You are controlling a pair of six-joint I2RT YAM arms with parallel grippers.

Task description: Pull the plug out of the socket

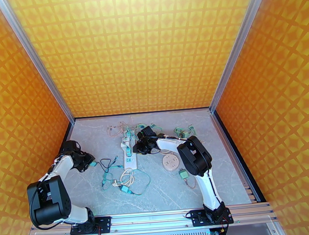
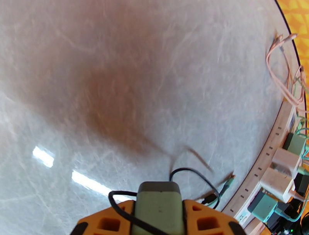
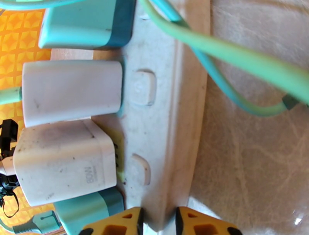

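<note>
L pincer (image 2: pixel 158 222) closed on green plug (image 2: pixel 156 197), clear of power strip (image 3: pixel 162 116); R pincer (image 3: pixel 158 226) pinches strip's rim. White plugs (image 3: pixel 71 91) prob. light, rigid, slick, friction-seated: grip flat sides, brace strip.

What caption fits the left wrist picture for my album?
The left gripper clamped on a green plug, black cable looped over it; power strip full of plugs at right.

I read one marking: "80W", printed sideways on the white charger (image 3: pixel 61 162) plugged into the power strip (image 3: pixel 162 116). The smaller print beside it is illegible.
</note>
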